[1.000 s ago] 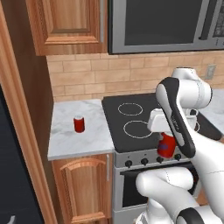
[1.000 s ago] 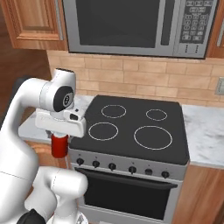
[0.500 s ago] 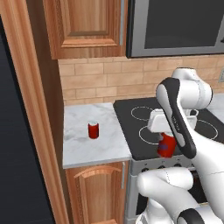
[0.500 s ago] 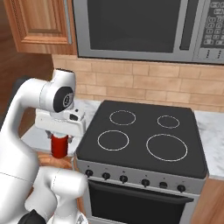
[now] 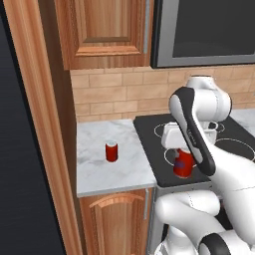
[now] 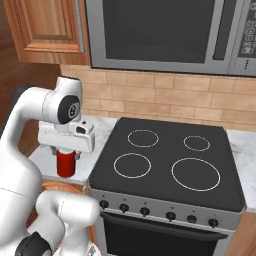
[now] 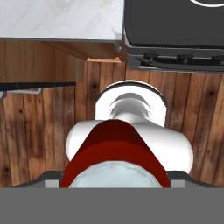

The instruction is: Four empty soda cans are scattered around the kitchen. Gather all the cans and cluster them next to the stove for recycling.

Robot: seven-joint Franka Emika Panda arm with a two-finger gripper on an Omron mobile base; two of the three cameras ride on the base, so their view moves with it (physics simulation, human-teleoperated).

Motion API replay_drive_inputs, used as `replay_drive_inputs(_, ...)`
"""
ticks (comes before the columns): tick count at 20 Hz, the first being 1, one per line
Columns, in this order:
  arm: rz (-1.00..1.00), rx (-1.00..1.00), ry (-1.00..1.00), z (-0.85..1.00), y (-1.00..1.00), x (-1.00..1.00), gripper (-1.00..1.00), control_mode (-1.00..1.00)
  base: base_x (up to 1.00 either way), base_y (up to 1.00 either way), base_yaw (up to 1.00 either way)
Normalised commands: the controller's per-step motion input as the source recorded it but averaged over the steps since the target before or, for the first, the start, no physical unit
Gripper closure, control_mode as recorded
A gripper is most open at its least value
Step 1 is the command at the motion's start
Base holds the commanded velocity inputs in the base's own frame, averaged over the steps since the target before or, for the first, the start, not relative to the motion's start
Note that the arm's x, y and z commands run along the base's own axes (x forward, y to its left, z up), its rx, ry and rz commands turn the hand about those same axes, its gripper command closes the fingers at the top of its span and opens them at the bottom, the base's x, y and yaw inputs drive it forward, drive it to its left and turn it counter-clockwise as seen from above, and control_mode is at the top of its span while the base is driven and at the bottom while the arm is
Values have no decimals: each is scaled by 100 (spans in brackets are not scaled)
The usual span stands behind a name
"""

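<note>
Our pincer [image 6: 65, 150] held one small red metal can [image 6: 65, 162], and another red can [image 5: 111, 151] already stood left of it by the black glass stove [image 6: 165, 165].

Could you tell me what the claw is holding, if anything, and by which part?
The claw holds a red can by its upper end, hanging below the hand; exactly how the fingers sit is hidden.

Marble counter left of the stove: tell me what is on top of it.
One red soda can stands upright on the marble counter, apart from the stove. The gripper carries a second can near the counter's front edge; the arm covers the counter in the right base view.
</note>
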Motion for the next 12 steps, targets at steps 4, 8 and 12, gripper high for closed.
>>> replay_drive_inputs(4,0,-3,0,0,22,22,100,-100,0,0,0)
replay_drive_inputs(8,0,-3,-1,-3,28,29,100,-100,0,0,0)
replay_drive_inputs(12,0,-2,-5,0,24,28,100,-100,0,0,0)
